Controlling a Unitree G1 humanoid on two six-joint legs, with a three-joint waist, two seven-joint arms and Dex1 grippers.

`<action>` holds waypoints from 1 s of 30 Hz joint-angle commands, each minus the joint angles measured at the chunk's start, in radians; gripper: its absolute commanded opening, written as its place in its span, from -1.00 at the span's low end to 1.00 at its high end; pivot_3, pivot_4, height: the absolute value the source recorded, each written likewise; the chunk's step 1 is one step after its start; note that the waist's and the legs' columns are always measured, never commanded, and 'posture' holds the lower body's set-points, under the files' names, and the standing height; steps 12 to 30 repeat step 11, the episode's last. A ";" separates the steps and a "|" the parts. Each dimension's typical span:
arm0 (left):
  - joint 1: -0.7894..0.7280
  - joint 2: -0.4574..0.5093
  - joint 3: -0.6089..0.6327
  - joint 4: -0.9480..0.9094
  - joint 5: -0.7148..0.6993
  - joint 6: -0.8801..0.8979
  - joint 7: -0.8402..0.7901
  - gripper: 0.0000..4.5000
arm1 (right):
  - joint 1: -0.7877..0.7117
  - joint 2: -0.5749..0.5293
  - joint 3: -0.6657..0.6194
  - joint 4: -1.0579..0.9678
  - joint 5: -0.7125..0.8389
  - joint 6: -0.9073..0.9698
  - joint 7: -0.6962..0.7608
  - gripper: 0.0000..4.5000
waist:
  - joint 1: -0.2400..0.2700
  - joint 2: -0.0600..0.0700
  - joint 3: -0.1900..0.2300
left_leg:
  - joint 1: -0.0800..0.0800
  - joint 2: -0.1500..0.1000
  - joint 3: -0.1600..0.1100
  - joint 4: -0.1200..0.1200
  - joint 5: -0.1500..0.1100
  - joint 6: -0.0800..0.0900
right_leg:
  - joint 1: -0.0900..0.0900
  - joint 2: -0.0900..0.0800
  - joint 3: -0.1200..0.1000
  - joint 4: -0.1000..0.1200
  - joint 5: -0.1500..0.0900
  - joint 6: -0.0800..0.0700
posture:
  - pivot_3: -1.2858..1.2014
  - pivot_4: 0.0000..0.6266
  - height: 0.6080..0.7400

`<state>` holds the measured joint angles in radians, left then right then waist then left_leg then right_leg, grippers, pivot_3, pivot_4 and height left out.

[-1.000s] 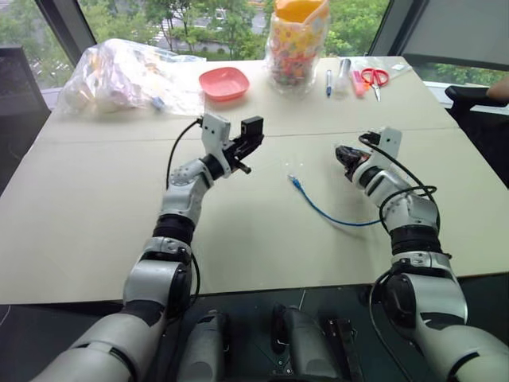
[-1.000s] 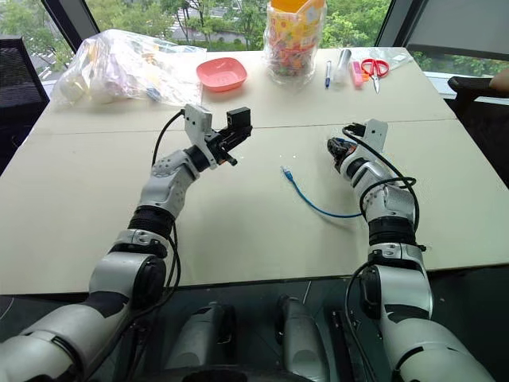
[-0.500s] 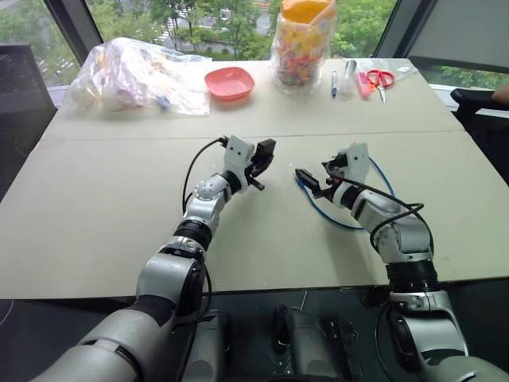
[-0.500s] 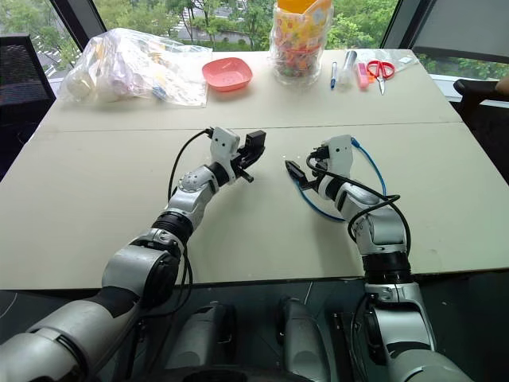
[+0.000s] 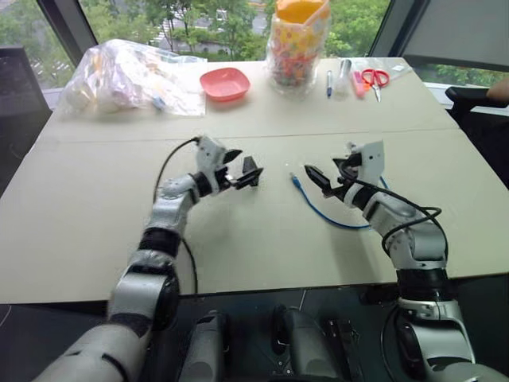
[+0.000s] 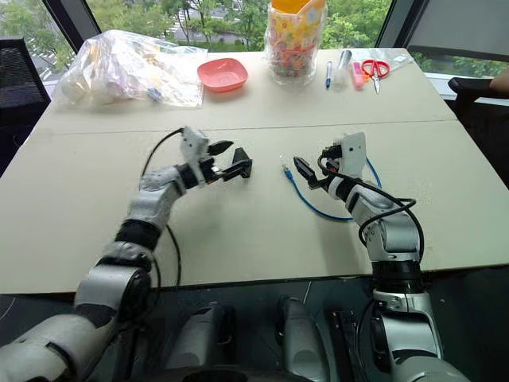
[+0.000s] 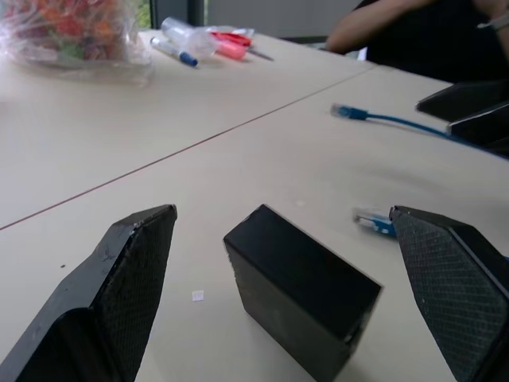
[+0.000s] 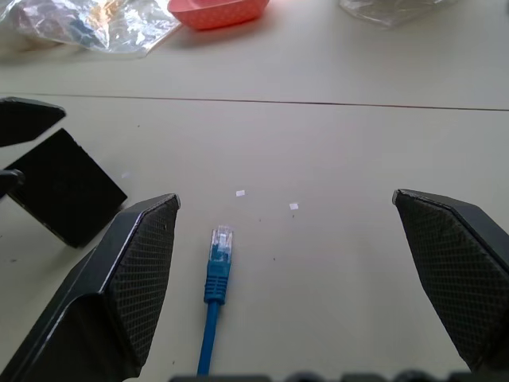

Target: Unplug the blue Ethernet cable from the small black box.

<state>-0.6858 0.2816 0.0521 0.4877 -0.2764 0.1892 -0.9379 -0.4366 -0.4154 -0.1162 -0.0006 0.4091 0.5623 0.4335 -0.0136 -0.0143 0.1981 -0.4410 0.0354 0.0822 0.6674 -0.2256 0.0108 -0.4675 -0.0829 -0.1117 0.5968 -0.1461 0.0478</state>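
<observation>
The small black box lies on the table between the wide-open fingers of my left gripper, with gaps on both sides and nothing gripping it. The blue Ethernet cable lies on the table, its clear plug free and a short way from the box. From the plug the cord runs back and curves around my right forearm. My right gripper is open just above the table, with the plug lying between its spread fingers, untouched. In the eye views, the left gripper and right gripper face each other.
Along the table's far edge stand a crumpled plastic bag, a pink dish, a jar of coloured sweets, pens and red scissors. A person's arm rests at the far right corner.
My left gripper came down from its raised hold, opened and let the black box onto the table. My right gripper swung in to the plug and opened fully.
</observation>
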 commanded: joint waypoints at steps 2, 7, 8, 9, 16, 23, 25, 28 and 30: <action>0.094 0.097 0.003 -0.323 -0.126 0.265 -0.046 0.99 | 0.013 -0.027 -0.020 -0.075 0.021 0.004 0.046 1.00 | 0.004 0.000 0.000 | 0.000 0.000 0.000 0.001 0.000 0.000 | 0.001 0.000 0.000 0.000 0.000 0.000 | 0.03 -0.52 1.00; 0.202 0.170 0.040 -0.475 -0.157 0.376 0.030 0.99 | 0.013 -0.030 -0.028 -0.061 0.019 0.005 0.064 1.00 | 0.004 0.000 0.000 | 0.001 -0.001 -0.001 0.001 0.000 0.000 | 0.002 -0.001 0.000 -0.001 -0.002 -0.003 | 0.03 -0.52 1.00; 0.216 0.176 0.043 -0.493 -0.160 0.390 0.044 0.99 | 0.014 -0.031 -0.026 -0.061 0.018 0.006 0.069 1.00 | 0.004 0.000 0.000 | 0.001 -0.001 -0.001 0.001 0.000 0.000 | 0.002 -0.001 0.000 -0.001 -0.002 -0.003 | 0.03 -0.52 1.00; 0.233 0.179 0.049 -0.515 -0.171 0.406 0.056 0.99 | 0.018 -0.032 -0.024 -0.065 0.022 0.010 0.078 1.00 | 0.004 0.000 0.000 | 0.001 -0.001 -0.001 0.001 0.000 0.000 | 0.002 -0.001 0.000 -0.001 -0.002 -0.003 | 0.03 -0.52 1.00; 0.260 0.191 0.053 -0.548 -0.186 0.429 0.068 0.99 | 0.027 -0.037 -0.020 -0.079 0.030 0.018 0.100 1.00 | 0.004 0.000 0.000 | 0.001 -0.001 -0.001 0.001 0.000 0.000 | 0.002 0.000 0.000 -0.001 -0.002 -0.003 | 0.03 -0.52 1.00; 0.260 0.191 0.053 -0.548 -0.186 0.429 0.068 0.99 | 0.027 -0.037 -0.020 -0.079 0.030 0.018 0.100 1.00 | 0.004 0.000 0.000 | 0.001 -0.001 -0.001 0.001 0.000 0.000 | 0.002 0.000 0.000 -0.001 -0.002 -0.003 | 0.03 -0.52 1.00; 0.260 0.191 0.053 -0.548 -0.186 0.429 0.068 0.99 | 0.027 -0.037 -0.020 -0.079 0.030 0.018 0.100 1.00 | 0.004 0.000 0.000 | 0.001 -0.001 -0.001 0.001 0.000 0.000 | 0.002 0.000 0.000 -0.001 -0.002 -0.003 | 0.03 -0.52 1.00; 0.260 0.191 0.053 -0.548 -0.186 0.429 0.068 0.99 | 0.027 -0.037 -0.020 -0.079 0.030 0.018 0.100 1.00 | 0.004 0.000 0.000 | 0.001 -0.001 -0.001 0.001 0.000 0.000 | 0.002 0.000 0.000 -0.001 -0.002 -0.003 | 0.03 -0.52 1.00; 0.260 0.191 0.053 -0.548 -0.186 0.429 0.068 0.99 | 0.027 -0.037 -0.020 -0.079 0.030 0.018 0.100 1.00 | 0.004 0.000 0.000 | 0.001 -0.001 -0.001 0.001 0.000 0.000 | 0.002 0.000 0.000 -0.001 -0.002 -0.003 | 0.03 -0.52 1.00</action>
